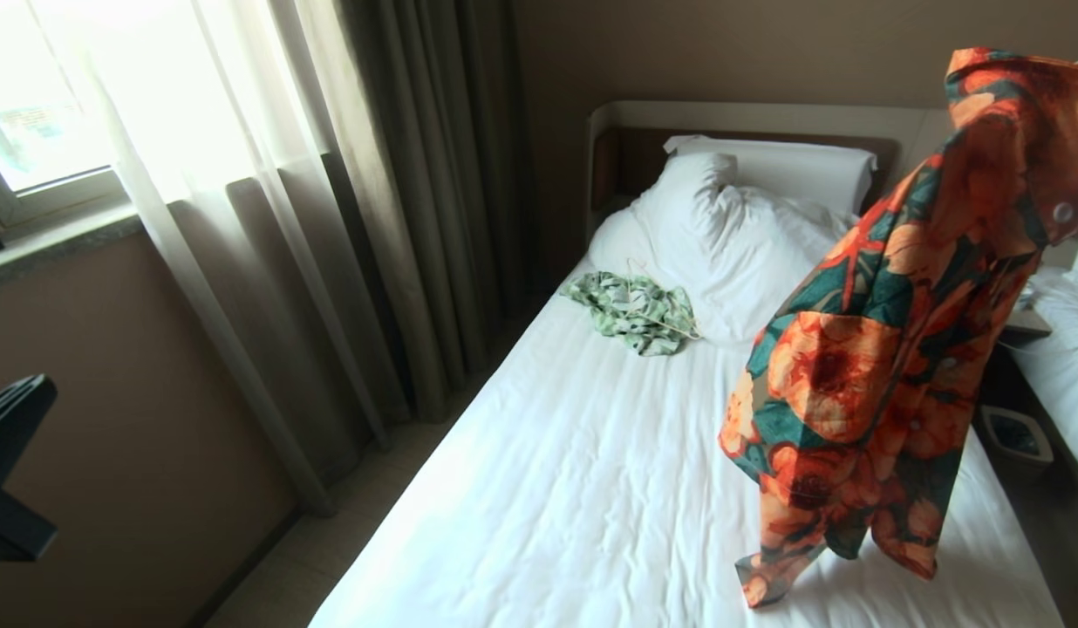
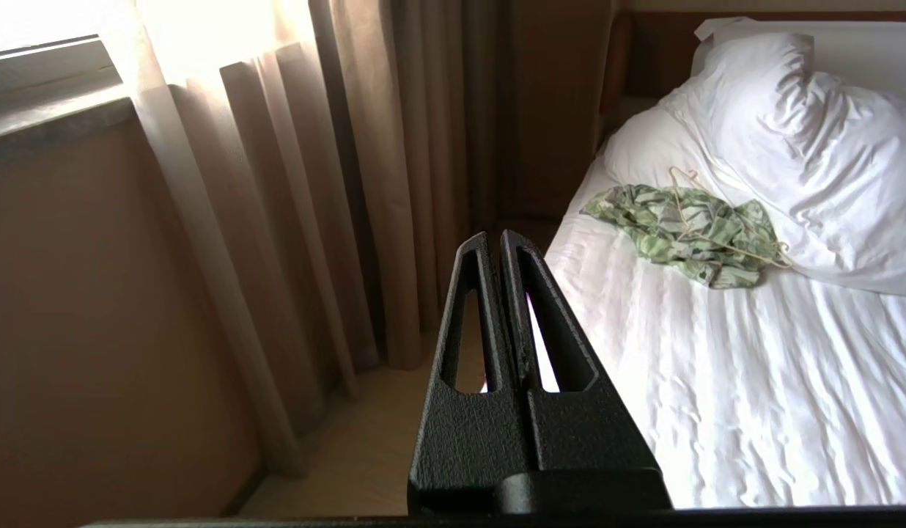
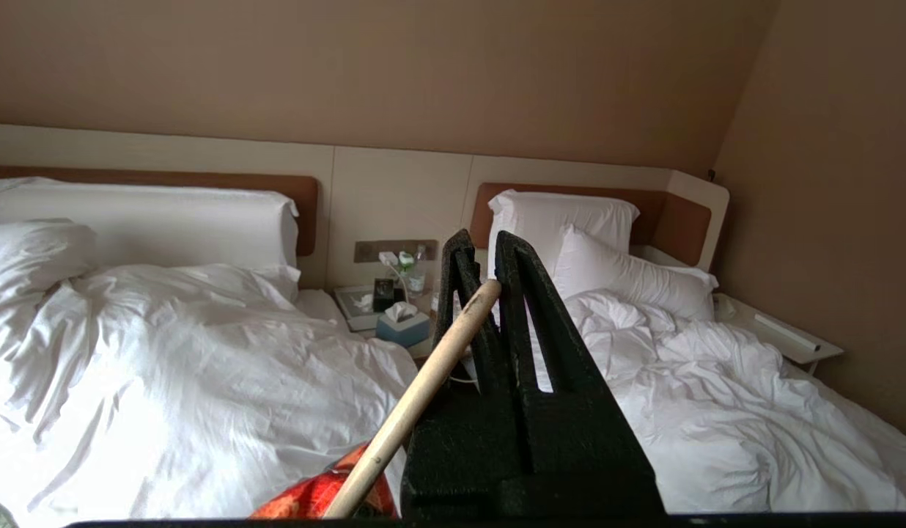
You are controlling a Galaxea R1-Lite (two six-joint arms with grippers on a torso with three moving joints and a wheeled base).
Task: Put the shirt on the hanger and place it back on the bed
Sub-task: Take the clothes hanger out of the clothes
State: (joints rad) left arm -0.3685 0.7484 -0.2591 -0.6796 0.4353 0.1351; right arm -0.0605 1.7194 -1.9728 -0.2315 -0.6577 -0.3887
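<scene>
The orange-flowered dark green shirt (image 1: pixel 862 366) hangs in the air over the right side of the bed (image 1: pixel 548 488), its hem just above the white sheet. It hangs from the cream hanger (image 3: pixel 424 381). My right gripper (image 3: pixel 482 242) is shut on the hanger's thin rod near its fingertips, and a bit of the shirt (image 3: pixel 314 499) shows below. That gripper is outside the head view. My left gripper (image 2: pixel 495 236) is shut and holds nothing. It is off the bed's left side, above the floor by the curtains. A black part of the left arm (image 1: pixel 11 471) shows at the head view's left edge.
A pale green-and-white shirt (image 1: pixel 635 310) with its own thin hanger lies near the bunched duvet (image 1: pixel 731 235). Curtains (image 1: pixel 373 218) and a window line the left wall. A second bed (image 3: pixel 753 411), a nightstand (image 3: pixel 383 308) and a bin (image 1: pixel 1014 440) stand to the right.
</scene>
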